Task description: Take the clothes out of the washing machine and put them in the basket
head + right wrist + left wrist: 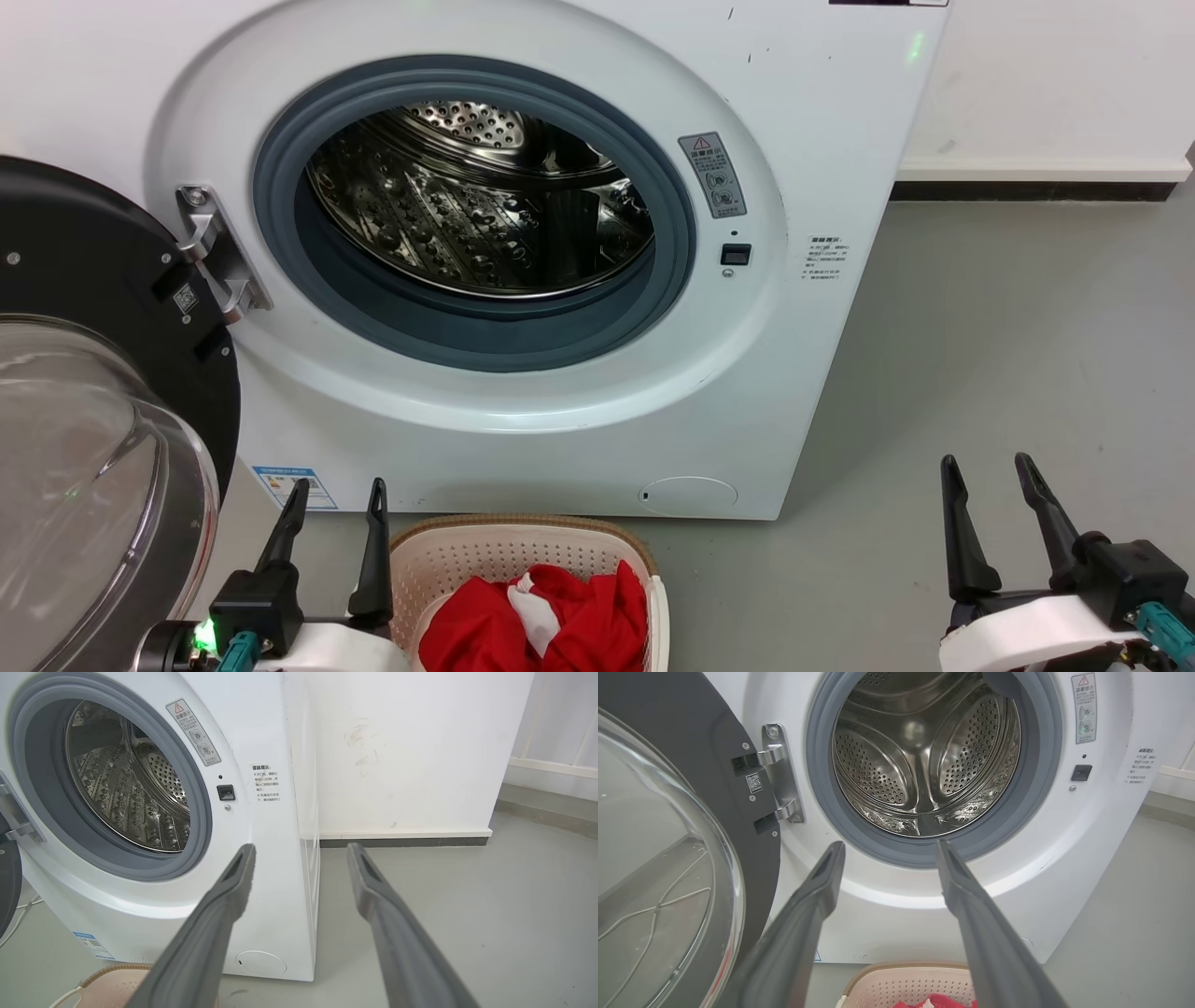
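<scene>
Clothes (569, 621) are being held in the basket (448, 558) at the washing machine's (822, 112) six o'clock; the left gripper (339, 485) and right gripper (985, 459) are being held spread apart, empty.

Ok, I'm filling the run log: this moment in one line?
washing machine: empty | clothes: in basket | left gripper: jaws open | right gripper: jaws open
</scene>
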